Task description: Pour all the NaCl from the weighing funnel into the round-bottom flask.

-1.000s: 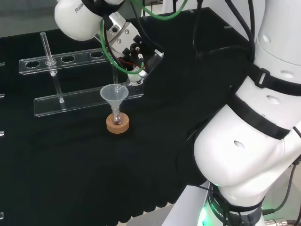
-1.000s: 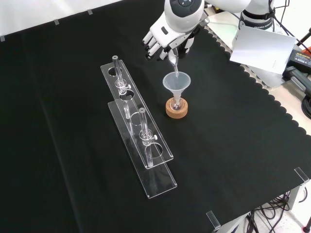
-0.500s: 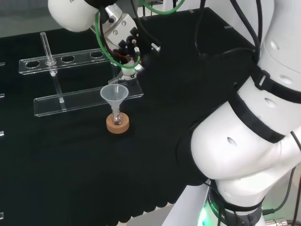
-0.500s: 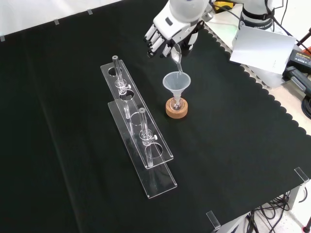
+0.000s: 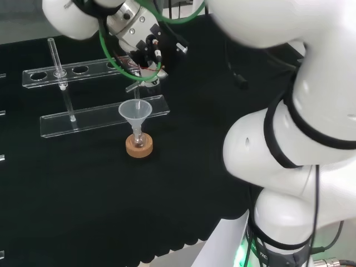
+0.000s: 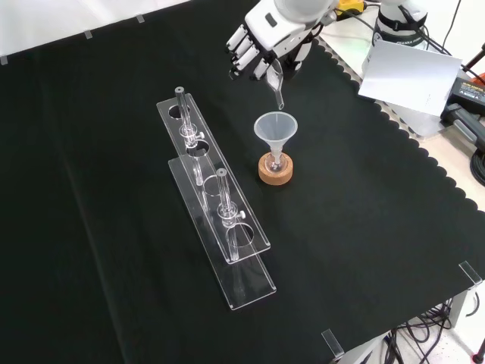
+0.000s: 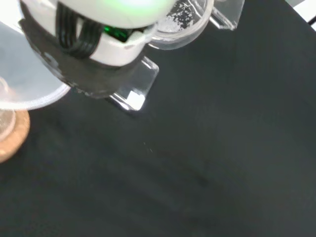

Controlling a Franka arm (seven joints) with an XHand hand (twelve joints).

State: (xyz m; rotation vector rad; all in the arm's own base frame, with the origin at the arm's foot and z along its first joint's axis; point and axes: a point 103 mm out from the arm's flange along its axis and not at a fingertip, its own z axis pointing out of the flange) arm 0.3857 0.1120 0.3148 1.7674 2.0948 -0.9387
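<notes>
No writing can be made out on any of the ware. Taking the cork ring (image 6: 275, 168) as landmark, in the front view: nearer the camera and to its left stands one long clear two-tier rack on the black cloth of the counter (image 6: 364, 250), its holed shelf held above its base by slim upright rods. On the cork ring sits the small round-bottom flask (image 6: 275, 161), and a clear plastic funnel (image 6: 276, 129) stands upright in its neck, mouth wide open upward.

Beyond the ring and above it hangs the hand (image 6: 265, 34), its fingers curled round the weighing funnel (image 6: 277, 85). That piece is tilted steeply, spout down, its tip just above the plastic funnel's rim and apart from it. In the head view the hand (image 5: 136, 39) is beyond the cork ring (image 5: 139, 146) and higher, over the rack. In the wrist view white grains cling inside the weighing funnel (image 7: 182, 22).
</notes>
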